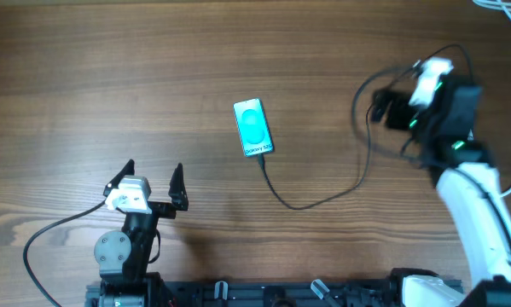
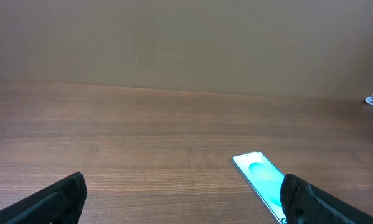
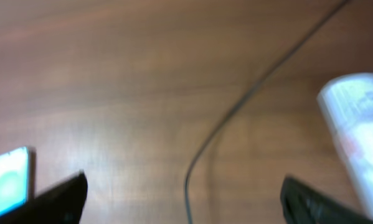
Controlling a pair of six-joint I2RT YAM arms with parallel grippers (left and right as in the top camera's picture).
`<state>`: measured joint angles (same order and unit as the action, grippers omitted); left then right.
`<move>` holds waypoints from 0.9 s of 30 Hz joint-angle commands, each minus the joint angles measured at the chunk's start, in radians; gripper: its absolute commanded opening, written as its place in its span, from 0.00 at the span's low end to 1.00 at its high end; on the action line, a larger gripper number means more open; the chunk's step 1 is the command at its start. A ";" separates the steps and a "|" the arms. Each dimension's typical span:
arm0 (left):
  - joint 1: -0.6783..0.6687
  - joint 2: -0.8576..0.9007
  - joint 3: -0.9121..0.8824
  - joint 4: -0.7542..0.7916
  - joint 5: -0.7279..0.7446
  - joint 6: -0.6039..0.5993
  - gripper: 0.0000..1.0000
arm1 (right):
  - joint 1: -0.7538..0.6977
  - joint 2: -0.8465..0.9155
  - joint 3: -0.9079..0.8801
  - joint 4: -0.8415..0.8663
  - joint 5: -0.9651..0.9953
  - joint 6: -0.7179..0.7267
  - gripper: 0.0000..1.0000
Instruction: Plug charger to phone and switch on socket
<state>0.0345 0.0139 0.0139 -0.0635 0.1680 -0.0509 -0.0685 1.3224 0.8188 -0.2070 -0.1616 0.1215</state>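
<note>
Black left claw (image 1: 153, 170) sits spread at lower left. Mid-frame, the phone (image 1: 253, 128) lies on the counter (image 1: 84, 68), the charger (image 1: 310, 205) seemingly plugged into its lower end. Upper right, the right claw (image 3: 183, 186), also spread, hovers near the blurred socket (image 3: 354, 130); switching on looks left to do.

This reads as a robotics lab bench, not a home: a broad brown wood-grain surface (image 1: 110, 68) has two small robot arms fixed to a black metal rail (image 1: 195, 294) along its near edge, a black left arm (image 1: 120, 249) and a white-sleeved right arm (image 1: 477, 205), with black wires trailing from them, and a plain tan wall (image 2: 186, 37) stands behind
</note>
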 commanded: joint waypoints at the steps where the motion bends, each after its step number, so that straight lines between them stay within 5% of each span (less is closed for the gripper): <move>1: -0.005 -0.007 -0.008 0.000 -0.009 -0.010 1.00 | 0.013 -0.005 -0.245 0.245 -0.110 -0.024 1.00; 11: -0.005 -0.007 -0.008 0.000 -0.009 -0.010 1.00 | 0.013 -0.159 -0.709 0.763 -0.083 -0.032 1.00; 18: -0.005 -0.007 -0.008 -0.001 -0.009 -0.010 1.00 | 0.013 -0.359 -0.814 0.699 -0.079 -0.040 1.00; 27: -0.005 -0.007 -0.008 0.000 -0.009 -0.010 1.00 | 0.013 -0.821 -0.814 0.312 -0.042 -0.043 1.00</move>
<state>0.0345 0.0139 0.0139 -0.0639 0.1680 -0.0509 -0.0586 0.6071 0.0063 0.1596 -0.2272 0.0986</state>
